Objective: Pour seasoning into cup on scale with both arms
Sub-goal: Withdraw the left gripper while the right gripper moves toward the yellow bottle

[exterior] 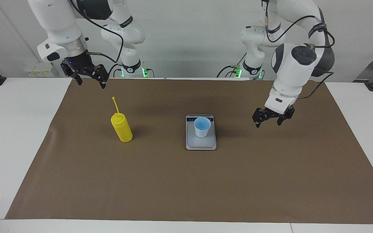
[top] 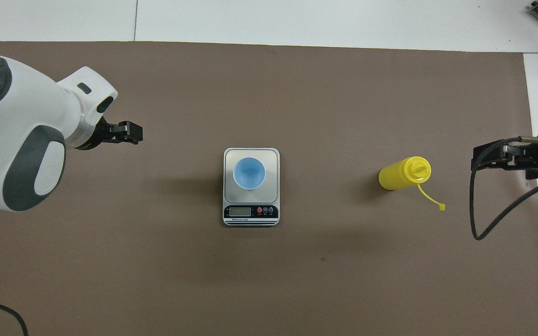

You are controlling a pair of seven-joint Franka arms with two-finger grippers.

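The pale blue cup [exterior: 202, 127] [top: 249, 173] stands upright on the weighing plate of the silver-grey scale [exterior: 201, 144] [top: 272, 157], with nothing touching it. The yellow seasoning bottle [exterior: 121, 128] [top: 397, 175] stands on the mat toward the right arm's end, its cap strap sticking out from the nozzle. My left gripper [exterior: 268, 123] [top: 130, 132] hangs open and empty over the mat, to the side of the scale toward the left arm's end. Raised and open, my right gripper [exterior: 92, 84] [top: 483, 159] holds nothing and hangs over the mat's edge by the bottle.
A brown mat [exterior: 186, 187] covers most of the white table [exterior: 18, 136]. The scale's display strip [top: 251, 212] faces the robots. A black cable [top: 477, 219] loops below the right gripper.
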